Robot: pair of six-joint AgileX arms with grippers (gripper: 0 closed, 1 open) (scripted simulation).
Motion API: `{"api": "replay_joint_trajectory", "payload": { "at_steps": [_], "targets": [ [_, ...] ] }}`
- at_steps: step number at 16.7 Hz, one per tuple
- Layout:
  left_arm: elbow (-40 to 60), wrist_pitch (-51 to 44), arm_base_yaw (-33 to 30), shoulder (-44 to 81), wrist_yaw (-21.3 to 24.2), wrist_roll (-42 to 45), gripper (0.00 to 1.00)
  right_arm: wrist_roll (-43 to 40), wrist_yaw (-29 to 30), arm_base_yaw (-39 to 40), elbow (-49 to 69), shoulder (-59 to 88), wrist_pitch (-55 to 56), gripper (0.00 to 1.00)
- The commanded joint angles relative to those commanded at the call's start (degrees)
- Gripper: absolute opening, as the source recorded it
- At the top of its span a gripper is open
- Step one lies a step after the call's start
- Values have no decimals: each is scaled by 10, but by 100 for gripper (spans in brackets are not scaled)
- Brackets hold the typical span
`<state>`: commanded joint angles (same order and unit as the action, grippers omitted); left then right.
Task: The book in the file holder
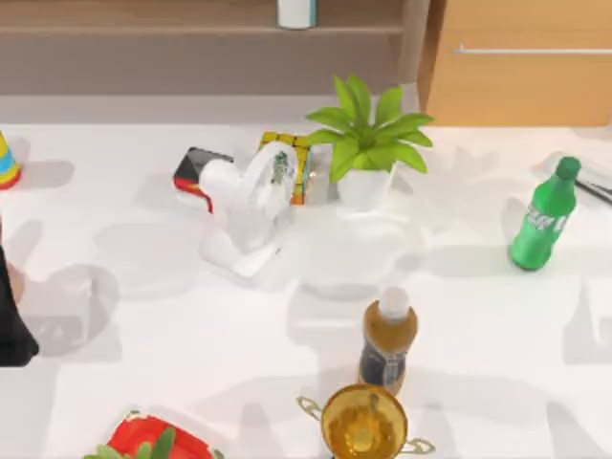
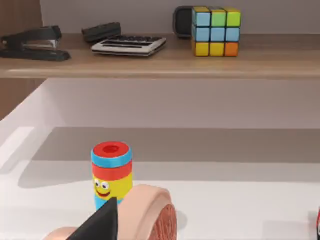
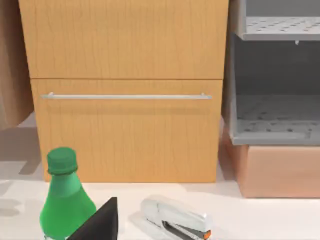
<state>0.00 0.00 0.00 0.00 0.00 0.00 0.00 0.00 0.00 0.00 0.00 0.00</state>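
Looking at the top view, the task seems basically done or very close. The book [image 1: 287, 165], the yellow-edged one with the green logo, stands up against the far side of the white file holder [image 1: 244, 215] and overlaps it, though I can't tell if it's properly seated in the slot or just leaning there. Both arms are well away from it. The left arm [image 1: 11, 320] sits at the table's left edge, and its left gripper [image 2: 102, 225] is low over the table near a smiley toy cylinder [image 2: 111, 172] and a pink round thing [image 2: 150, 215]. The right gripper [image 3: 100, 220] is over by the green bottle [image 3: 65, 197] and a white stapler [image 3: 175, 220]. I honestly can't tell whether either one is spread or pressed together, but neither is pinching anything I can see. For room, the holder is boxed in: a red-and-black object [image 1: 196, 172] touches or nearly touches it on the left, and the potted plant [image 1: 368, 143] is just beside the book on the right. The near side is open table until the brown bottle [image 1: 387, 339] and gold trophy [image 1: 363, 421], so that's the clean way in if a nudge is needed.
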Motion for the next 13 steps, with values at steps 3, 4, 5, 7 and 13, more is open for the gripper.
{"api": "replay_joint_trajectory", "payload": {
  "at_steps": [3, 4, 5, 7, 13],
  "targets": [
    [0, 0, 0, 0, 0, 0, 100, 2, 4, 4, 4, 6, 2, 100],
    [0, 0, 0, 0, 0, 0, 100, 6, 12, 13, 13, 17, 7, 100],
    [0, 0, 0, 0, 0, 0, 100, 12, 23, 26, 27, 35, 14, 100],
    [0, 0, 0, 0, 0, 0, 100, 26, 55, 61, 69, 89, 35, 100],
    [0, 0, 0, 0, 0, 0, 100, 70, 190, 206, 280, 392, 127, 100]
  ]
}}
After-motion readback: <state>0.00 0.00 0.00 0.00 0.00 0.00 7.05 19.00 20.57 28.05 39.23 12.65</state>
